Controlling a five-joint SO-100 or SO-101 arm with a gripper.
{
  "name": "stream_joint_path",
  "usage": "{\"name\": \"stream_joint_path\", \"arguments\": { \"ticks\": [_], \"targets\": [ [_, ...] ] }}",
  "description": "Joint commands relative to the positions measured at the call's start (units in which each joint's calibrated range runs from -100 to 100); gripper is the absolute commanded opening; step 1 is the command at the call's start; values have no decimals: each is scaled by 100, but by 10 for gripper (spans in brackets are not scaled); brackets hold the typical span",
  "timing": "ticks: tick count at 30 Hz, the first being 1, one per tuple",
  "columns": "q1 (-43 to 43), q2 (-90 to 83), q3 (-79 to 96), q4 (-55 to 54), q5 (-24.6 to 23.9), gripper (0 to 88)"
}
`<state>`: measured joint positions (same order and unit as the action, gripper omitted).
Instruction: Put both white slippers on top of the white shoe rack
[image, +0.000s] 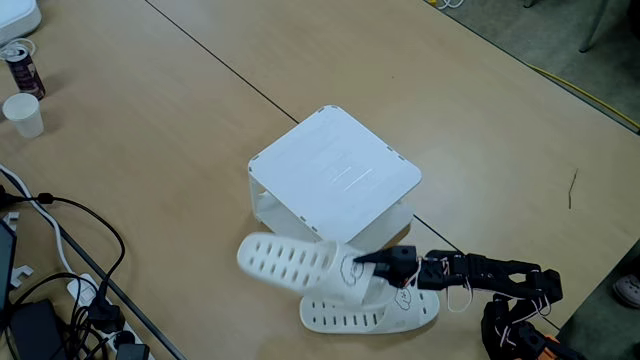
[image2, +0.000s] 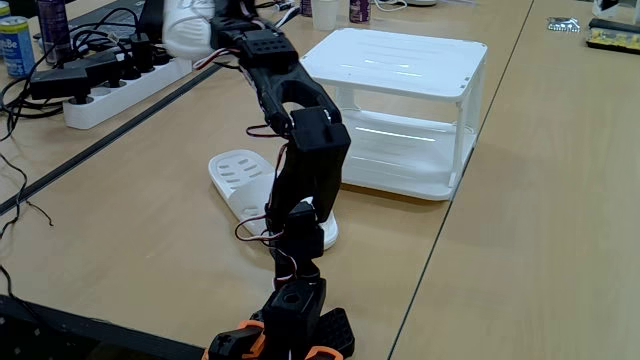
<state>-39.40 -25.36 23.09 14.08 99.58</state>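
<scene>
slipper (image: 290, 262) lifted in jaws by its strap, beside white shoe rack (image: 335, 165)

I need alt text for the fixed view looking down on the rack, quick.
The gripper holds one white slipper by its strap, lifted beside the white shoe rack. The other slipper lies on the wooden table just below it; the rack's top is bare.
</scene>
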Motion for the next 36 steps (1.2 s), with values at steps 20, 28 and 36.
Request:
{"name": "stream_joint_path", "arguments": {
  "ticks": [20,28,36],
  "targets": [
    [1868,-194,-1285,318,42,8],
    [1909,731,-2287,318,42,8],
    [1917,1270,-2521,318,42,8]
  ]
}}
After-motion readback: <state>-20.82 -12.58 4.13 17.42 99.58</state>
